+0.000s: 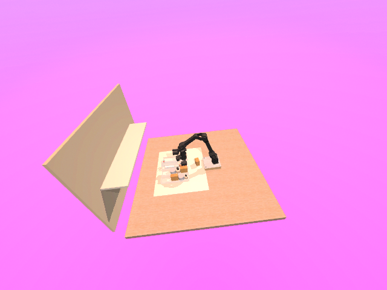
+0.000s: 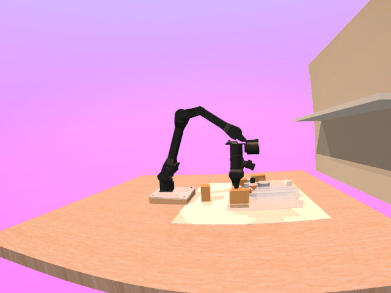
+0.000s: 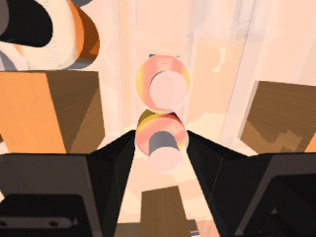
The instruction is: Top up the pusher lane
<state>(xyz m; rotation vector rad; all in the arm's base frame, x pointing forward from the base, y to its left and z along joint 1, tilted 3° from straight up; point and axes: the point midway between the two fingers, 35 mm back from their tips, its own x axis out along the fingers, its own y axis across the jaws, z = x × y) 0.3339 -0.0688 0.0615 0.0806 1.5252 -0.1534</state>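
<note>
My gripper points down at the front of the lanes and is shut on a jar with a pink and yellow body. Its grey neck and pale pink cap show between the fingers in the wrist view. A matching jar stands directly behind it in the clear lane, in line with it, very close or touching. A dark edge shows just behind that rear jar, perhaps the pusher plate. The front stop and the held jar's base are hidden, so I cannot tell whether it rests on the floor.
Wooden blocks stand left and right of the fingers. Another block stands toward the arm's base. A white and orange jar with a black cap is at the left. A shelf lies beyond the table.
</note>
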